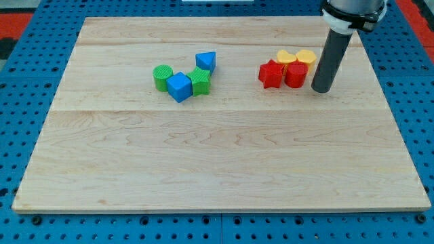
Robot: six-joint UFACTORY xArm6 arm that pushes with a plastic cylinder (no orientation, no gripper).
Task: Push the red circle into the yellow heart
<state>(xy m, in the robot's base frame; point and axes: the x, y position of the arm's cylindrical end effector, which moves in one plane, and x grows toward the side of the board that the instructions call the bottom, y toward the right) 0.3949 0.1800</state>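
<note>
The red circle (296, 75) sits at the view's upper right, touching a red star (270, 74) on its left. Just behind them lie two yellow blocks: the yellow heart (285, 57) and another yellow block (306, 57) to its right, both touching the red circle's top side. My tip (321, 89) rests on the board just right of the red circle, a small gap apart. The dark rod (330, 57) rises from it toward the view's top.
A cluster left of centre holds a green cylinder (162, 77), a blue cube (180, 87), a green block (201, 80) and a blue block (206, 62). The wooden board (217, 163) lies on a blue pegboard (20, 122).
</note>
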